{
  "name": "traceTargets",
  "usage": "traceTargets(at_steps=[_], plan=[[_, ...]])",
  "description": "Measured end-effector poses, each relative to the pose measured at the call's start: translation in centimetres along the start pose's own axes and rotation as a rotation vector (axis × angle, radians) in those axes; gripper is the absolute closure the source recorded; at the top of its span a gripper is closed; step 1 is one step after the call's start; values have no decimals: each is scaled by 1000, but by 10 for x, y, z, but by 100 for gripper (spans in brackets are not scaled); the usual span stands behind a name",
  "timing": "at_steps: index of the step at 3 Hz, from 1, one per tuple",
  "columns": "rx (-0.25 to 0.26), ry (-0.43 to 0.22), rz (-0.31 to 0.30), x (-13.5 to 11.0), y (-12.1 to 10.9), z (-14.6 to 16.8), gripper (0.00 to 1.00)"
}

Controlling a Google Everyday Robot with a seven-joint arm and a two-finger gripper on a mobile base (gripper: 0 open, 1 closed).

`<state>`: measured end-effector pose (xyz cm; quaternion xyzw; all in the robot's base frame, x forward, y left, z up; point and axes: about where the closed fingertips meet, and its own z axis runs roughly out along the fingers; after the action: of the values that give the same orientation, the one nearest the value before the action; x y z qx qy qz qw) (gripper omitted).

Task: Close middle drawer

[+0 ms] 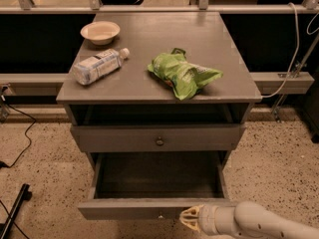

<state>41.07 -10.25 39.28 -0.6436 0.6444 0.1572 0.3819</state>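
Note:
The middle drawer (pixel 134 209) is the grey one pulled far out below the uppermost drawer front (pixel 114 139). Its inside (pixel 157 176) is bare and dark. Its front runs along the bottom of the view, and only a speck of its knob (pixel 160 215) shows. My gripper (pixel 189 219), cream-coloured on a white arm (pixel 259 224), comes in from the lower right. It is against the outer face of the middle drawer's front, just right of centre. The lowest drawer is hidden beneath.
On the cabinet top (pixel 219 49) lie a green bag (pixel 184 74), a plastic bottle (pixel 97 66) on its side and a small bowl (pixel 100 32). The uppermost drawer stands slightly out. Cables (pixel 20 133) and a dark bar (pixel 15 208) lie on the floor at the left.

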Motion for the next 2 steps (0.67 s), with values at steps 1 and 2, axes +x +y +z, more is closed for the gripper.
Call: traceTargets(at_steps=[1, 2], plan=[[4, 9, -8, -12, -30, 20, 100], [-66, 22, -2, -19, -66, 55, 100]])
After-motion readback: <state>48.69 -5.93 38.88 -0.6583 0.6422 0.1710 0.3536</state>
